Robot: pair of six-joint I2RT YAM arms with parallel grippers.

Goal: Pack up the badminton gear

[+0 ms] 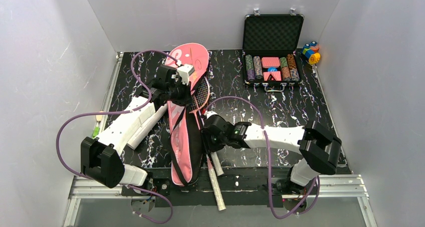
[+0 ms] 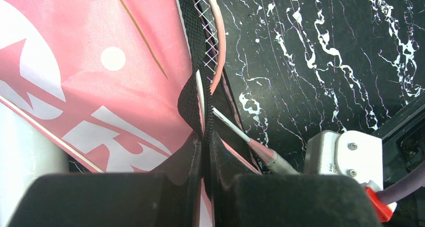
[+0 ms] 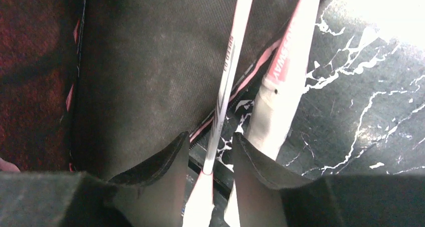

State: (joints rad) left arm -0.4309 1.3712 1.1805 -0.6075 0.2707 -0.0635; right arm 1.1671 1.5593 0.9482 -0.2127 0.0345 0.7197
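Note:
The pink "SPORT" bag (image 1: 181, 152) lies lengthwise in the middle of the table, its side open. My left gripper (image 1: 176, 82) is shut on the bag's black zipper edge (image 2: 206, 111). A red-framed racket head (image 2: 216, 41) sticks out of the opening. My right gripper (image 1: 211, 137) is open at the bag's right side and straddles a thin racket shaft (image 3: 228, 71). A second racket's white handle (image 3: 280, 96) lies just right of the fingers. One handle (image 1: 216, 184) reaches past the table's front edge. A white tube (image 1: 146, 123) lies under my left arm. No shuttlecocks show.
An open black case of poker chips (image 1: 272, 61) stands at the back right, with small coloured toy blocks (image 1: 310, 51) beside it against the right wall. White walls close in three sides. Purple cables loop over both arms.

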